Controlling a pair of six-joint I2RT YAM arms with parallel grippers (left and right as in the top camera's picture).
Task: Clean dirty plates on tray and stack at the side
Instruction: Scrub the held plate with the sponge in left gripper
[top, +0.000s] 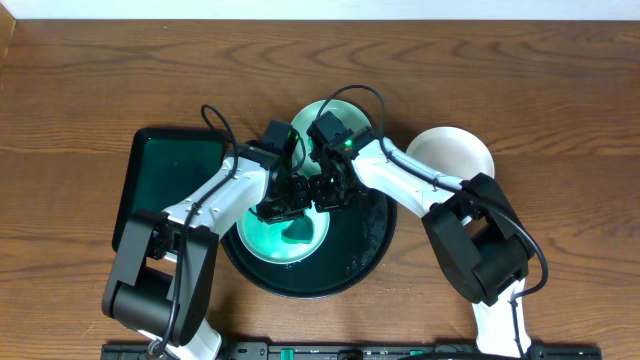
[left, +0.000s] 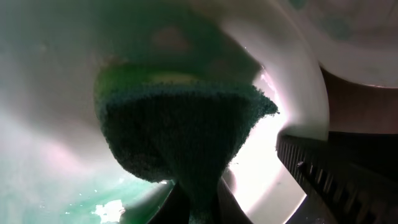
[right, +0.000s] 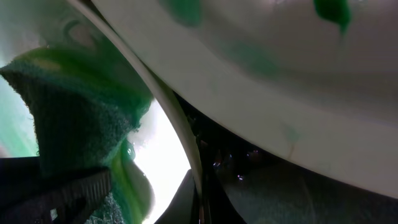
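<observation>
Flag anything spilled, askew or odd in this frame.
A teal-green smear pools on the pale mint round plate in the large round black tray; small wet glints dot its bare right side. Nothing else stands out.

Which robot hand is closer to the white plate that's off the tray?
Right. The right gripper is over the black tray, left of the white plate. The left gripper, pinching a green sponge, sits beside it, even farther left.

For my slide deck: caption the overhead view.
Left gripper and right gripper meet over a teal-smeared mint-green plate on the black tray; a white plate sits beside it.
</observation>
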